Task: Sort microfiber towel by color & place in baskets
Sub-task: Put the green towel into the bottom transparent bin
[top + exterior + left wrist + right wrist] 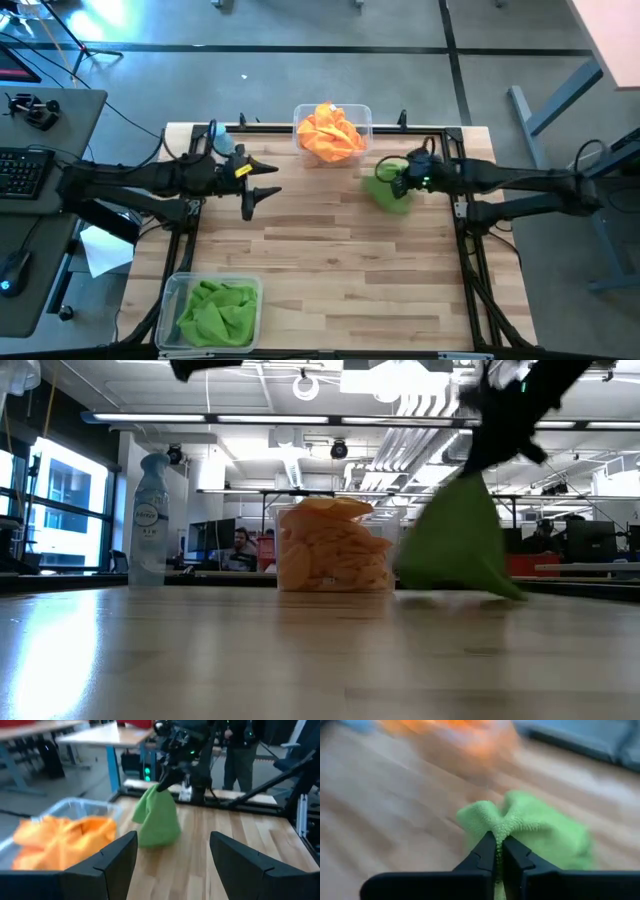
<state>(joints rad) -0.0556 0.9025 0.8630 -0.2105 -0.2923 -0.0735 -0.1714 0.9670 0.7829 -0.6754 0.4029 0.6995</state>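
right gripper pinches a green towel beside the orange basket

the right gripper (499, 851) has its fingers pressed together on a bunched fold of a green microfiber towel (385, 190); the cloth hangs from the fingertips in a cone, its lower edge at or just above the wooden table (340, 260), just beside the basket of orange towels (333, 132), on the right arm's side of it. that clear basket sits at the table's far edge, heaped with orange cloths above its rim. the left gripper (262, 193) hovers over bare wood on the other side of the same basket, fingers (112, 865) spread wide and holding nothing. a second clear basket (213, 310), filled with green towels, stands well apart from the orange basket at the near edge, on the left arm's side. a spray bottle (148, 520) stands upright near the orange basket, towards the left arm
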